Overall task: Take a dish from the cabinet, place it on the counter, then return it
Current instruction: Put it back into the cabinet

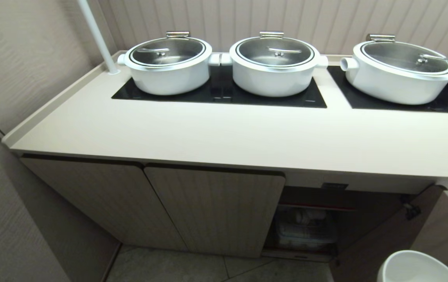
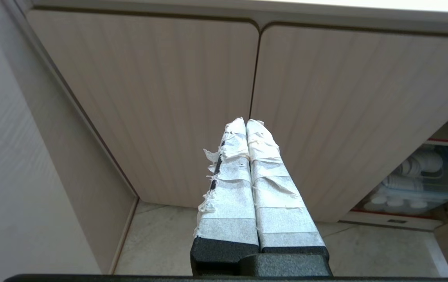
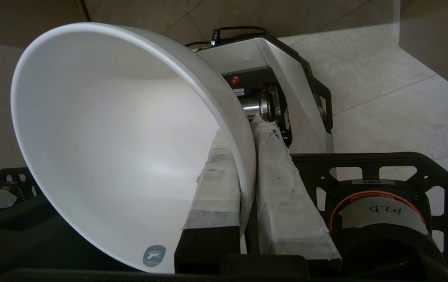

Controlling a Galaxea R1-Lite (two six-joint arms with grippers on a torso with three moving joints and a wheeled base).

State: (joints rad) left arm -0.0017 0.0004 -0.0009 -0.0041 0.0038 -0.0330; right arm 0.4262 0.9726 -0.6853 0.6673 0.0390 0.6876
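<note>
The dish (image 3: 110, 129), a plain white glossy bowl, hangs in my right gripper (image 3: 243, 129), which is shut on its rim, one taped finger (image 3: 216, 184) inside the wall and the other outside. In the head view only the dish's rim (image 1: 417, 266) shows, at the lower right, below the counter (image 1: 224, 133) and in front of the cabinet's swung-out door (image 1: 388, 235). The cabinet (image 1: 216, 207) has its two left doors closed and its right compartment (image 1: 310, 227) open. My left gripper (image 2: 245, 122) is shut and empty, pointing at the closed doors (image 2: 161, 102).
Large white pots with glass lids (image 1: 169, 62) (image 1: 274, 64) (image 1: 400, 74) stand on black glass panels (image 1: 224, 92) at the counter's back. A white pole (image 1: 96, 37) rises at its left corner. A clear bin of white cups (image 2: 415, 184) sits in the open compartment. A wall (image 1: 20, 62) closes the left side.
</note>
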